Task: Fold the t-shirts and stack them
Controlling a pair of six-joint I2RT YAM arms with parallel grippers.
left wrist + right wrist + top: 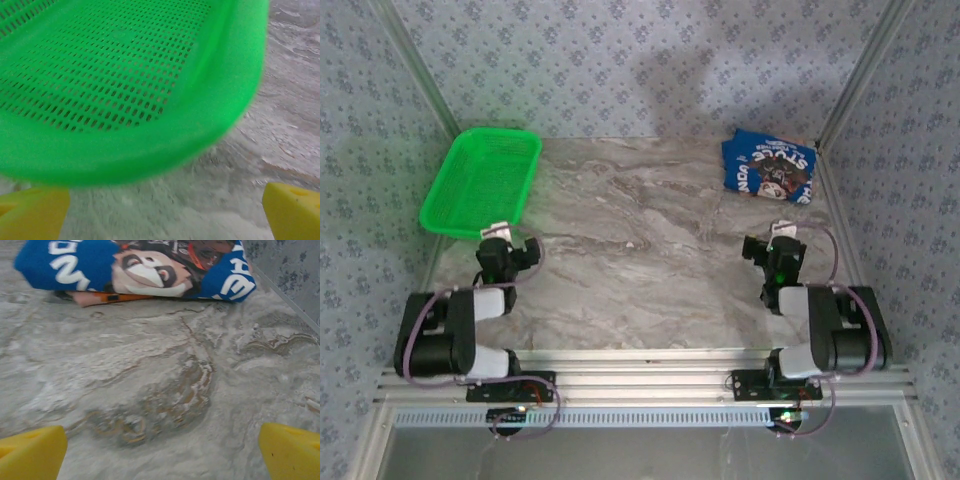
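The marbled table [650,270] is mostly bare: a broad open stretch runs between the two arms and on to the far edge. Things sit only at the far corners. The green mesh basket [480,182] lies at the far left, along the table's left side. The folded t-shirts are at the far right, tucked near the slanted frame post [840,100] and the patterned wall [640,60], so room is tight on that side.

The left gripper [505,240] sits just at the basket's near end, jaws spread wide with nothing between them. The right gripper [778,243] is short of the shirts, with bare table between, its jaws likewise released and empty.

From above, the pile reads as one blue t-shirt [770,168] with a white-and-dark print. The right wrist view adds more: a strip of salmon-pink t-shirt [95,298] pokes out beneath the blue one's near edge, and the wall stands just beside the pile's right end. The left wrist view brings the basket's rim up close (blurred) just past the yellow fingertips [292,210], with marble beneath
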